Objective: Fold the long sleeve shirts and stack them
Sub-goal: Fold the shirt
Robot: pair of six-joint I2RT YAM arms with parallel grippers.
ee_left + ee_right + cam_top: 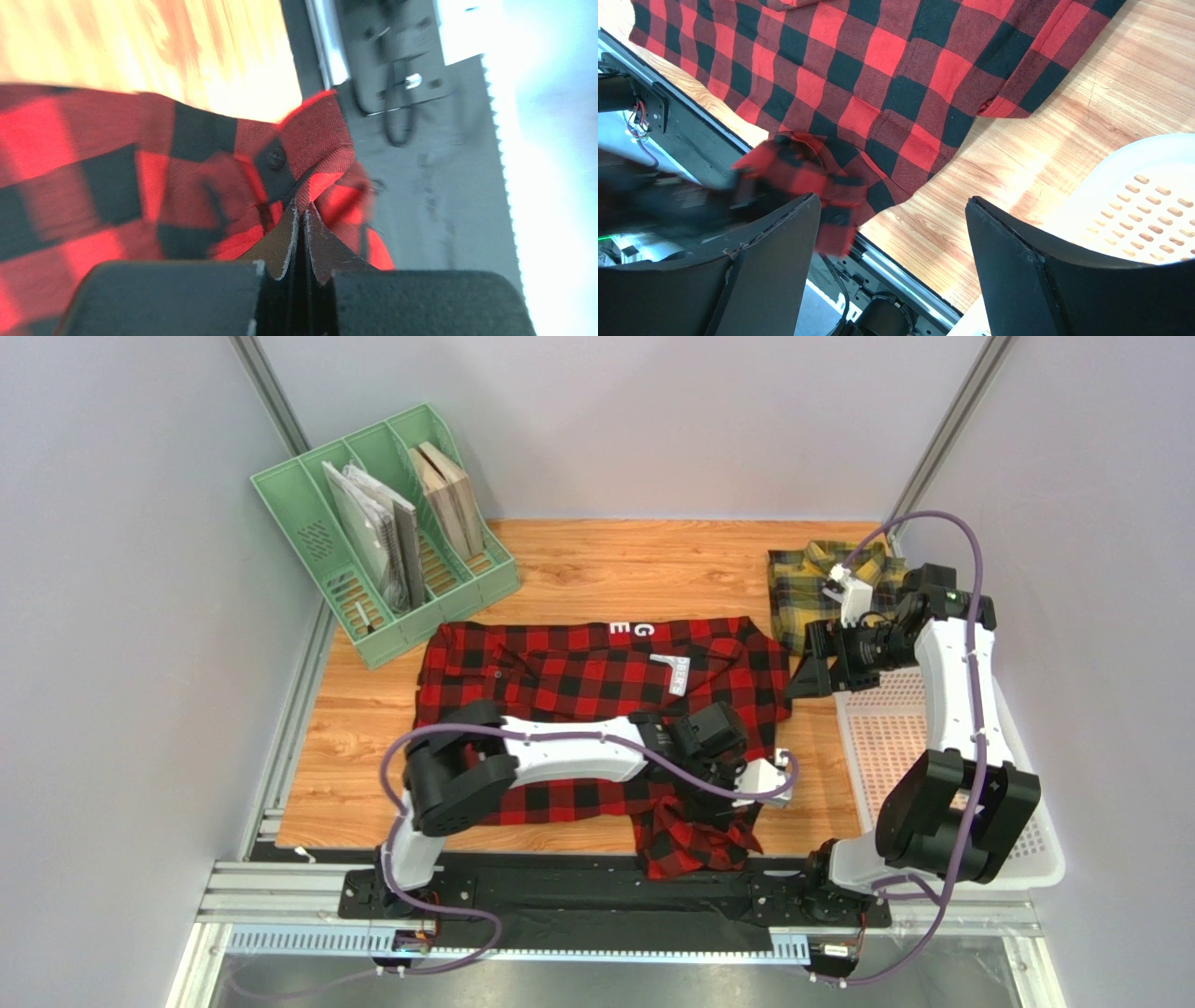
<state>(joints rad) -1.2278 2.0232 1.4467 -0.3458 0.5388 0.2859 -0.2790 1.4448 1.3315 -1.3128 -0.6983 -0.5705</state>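
Seen from above, the red-and-black shirt (589, 679) is spread flat across the wooden table (351, 742), white block letters showing at its far edge. One sleeve is bunched at the near edge, directly under the left gripper (758, 791). The yellow-and-green shirt (807, 588) is folded at the far right corner, just behind the right gripper (811, 665), beside a white basket (898, 742). A green file rack (379, 532) is stood at the far left.

At the left wrist, the left gripper (302, 217) is seen with its fingers pressed together, a fold of the red-and-black shirt (105, 175) pinched at their tips. A dark button (275, 158) on the cuff is seen just beyond them.

At the right wrist, the right gripper (891, 203) is held with its fingers spread wide and nothing between them. The red-and-black shirt (878, 63) is laid out beyond the fingertips, its bunched sleeve blurred near the left finger, and the white basket (1144, 189) is beside the right finger.
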